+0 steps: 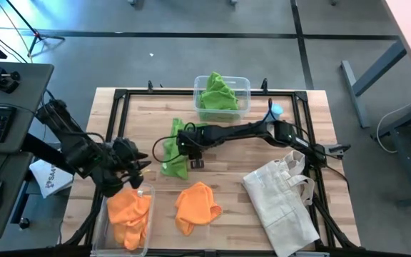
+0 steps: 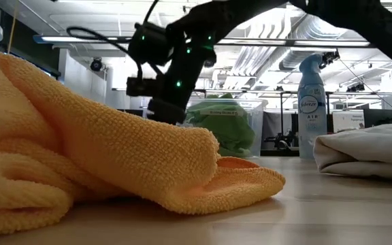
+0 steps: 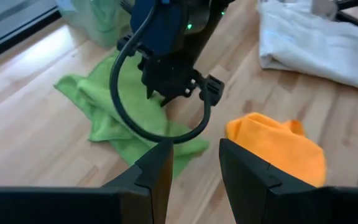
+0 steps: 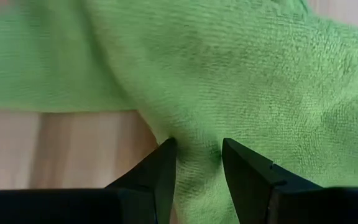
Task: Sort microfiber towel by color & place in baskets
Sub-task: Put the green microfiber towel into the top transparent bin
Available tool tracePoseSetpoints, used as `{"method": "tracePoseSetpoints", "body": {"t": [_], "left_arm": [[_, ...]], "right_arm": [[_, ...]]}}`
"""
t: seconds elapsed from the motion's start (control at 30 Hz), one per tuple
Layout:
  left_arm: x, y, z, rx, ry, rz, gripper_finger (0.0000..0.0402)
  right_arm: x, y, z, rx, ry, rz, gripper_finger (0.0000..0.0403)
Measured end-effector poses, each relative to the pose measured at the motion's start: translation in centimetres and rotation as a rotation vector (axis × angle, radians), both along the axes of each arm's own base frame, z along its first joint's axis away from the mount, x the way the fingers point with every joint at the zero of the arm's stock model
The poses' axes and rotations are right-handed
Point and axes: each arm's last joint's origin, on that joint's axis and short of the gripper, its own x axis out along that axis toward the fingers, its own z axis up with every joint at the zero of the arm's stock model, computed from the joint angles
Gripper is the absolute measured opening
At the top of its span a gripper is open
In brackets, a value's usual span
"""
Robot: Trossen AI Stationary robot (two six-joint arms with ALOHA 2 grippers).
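A green towel (image 1: 171,148) lies crumpled flat on the table's middle. My right gripper (image 4: 196,155) is open and points down at it, one fingertip on either side of a strip of the cloth. My left gripper (image 3: 191,163) is open and empty, and hovers over the far end of the near-left basket (image 1: 145,191), which holds orange towels (image 1: 129,210). Another orange towel (image 1: 195,205) lies bunched on the table near the near edge. The far basket (image 1: 244,87) holds green towels (image 1: 217,94). My right gripper comes at the green towel from above, pointing down. Its open fingertips (image 4: 165,152) reach the cloth's surface on the side toward the table's right (image 4: 197,134), with a strip of it between them. The towel lies flat on the table. I cannot tell whether the tips touch it.
An off-white tote bag (image 1: 285,201) lies on the table's right near part. A spray bottle with a blue cap (image 1: 275,111) stands behind the right arm, right of the far basket. A black frame (image 1: 120,96) runs along the table's edges. Bare wood shows between the green towel and the tote.
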Motion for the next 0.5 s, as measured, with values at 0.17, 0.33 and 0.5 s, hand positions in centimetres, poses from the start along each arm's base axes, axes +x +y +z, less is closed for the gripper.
{"method": "tracePoseSetpoints", "body": {"t": [0.17,0.33,0.5], "left_arm": [[1.5,0.0,-0.5,0.036,0.02,0.018,0.0122],[2.8,0.5,-0.6,0.027,0.052,-0.009,0.0122],[3.6,1.9,-0.7,0.054,0.119,-0.02,0.0122]], "right_arm": [[-0.1,-0.9,-1.4,0.005,0.041,-0.019,0.0116],[-0.9,-1.5,-1.7,0.029,0.132,-0.076,0.0034],[-2.2,-2.1,-0.8,0.073,0.216,-0.169,0.0019]]}}
